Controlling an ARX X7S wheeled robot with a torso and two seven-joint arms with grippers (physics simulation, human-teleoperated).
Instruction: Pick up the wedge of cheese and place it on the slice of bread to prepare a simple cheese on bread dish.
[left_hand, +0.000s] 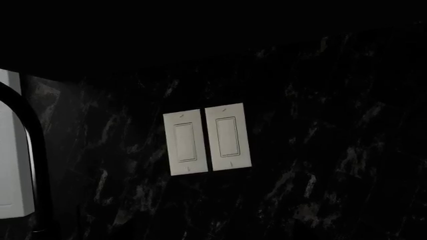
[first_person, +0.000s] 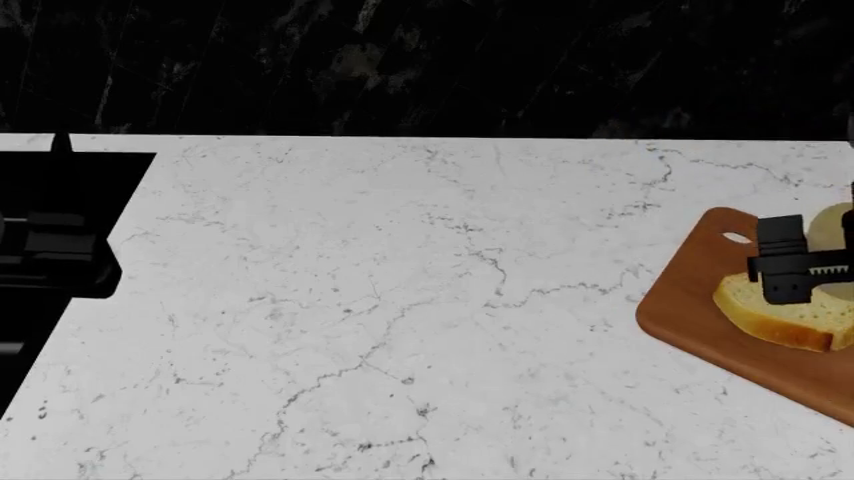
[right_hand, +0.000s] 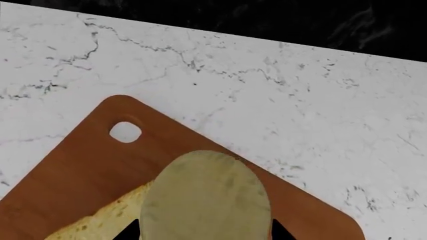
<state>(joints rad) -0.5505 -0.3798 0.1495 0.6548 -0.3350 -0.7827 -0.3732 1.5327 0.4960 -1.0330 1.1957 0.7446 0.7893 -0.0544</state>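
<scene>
The wedge of cheese (right_hand: 207, 197) is a pale yellow-beige rounded chunk that sits between my right gripper's (right_hand: 205, 233) two black fingertips (right_hand: 131, 232), which press on its sides. The slice of bread (right_hand: 100, 222), cream crumb with a tan crust, lies just under and beside it on the wooden board. In the head view my right gripper (first_person: 787, 285) hangs over the bread (first_person: 787, 318) at the far right, with the cheese (first_person: 831, 228) showing behind it. My left arm (first_person: 47, 245) is a dark shape at the left edge, and its jaws cannot be made out.
The reddish-brown wooden board (first_person: 687, 300) with a hole (right_hand: 125, 132) lies on the white marble counter (first_person: 400, 300). A dark recess (first_person: 67, 190) opens at the counter's left. The left wrist view faces a black wall with two white switches (left_hand: 207, 140) and a black curved pipe (left_hand: 33, 150).
</scene>
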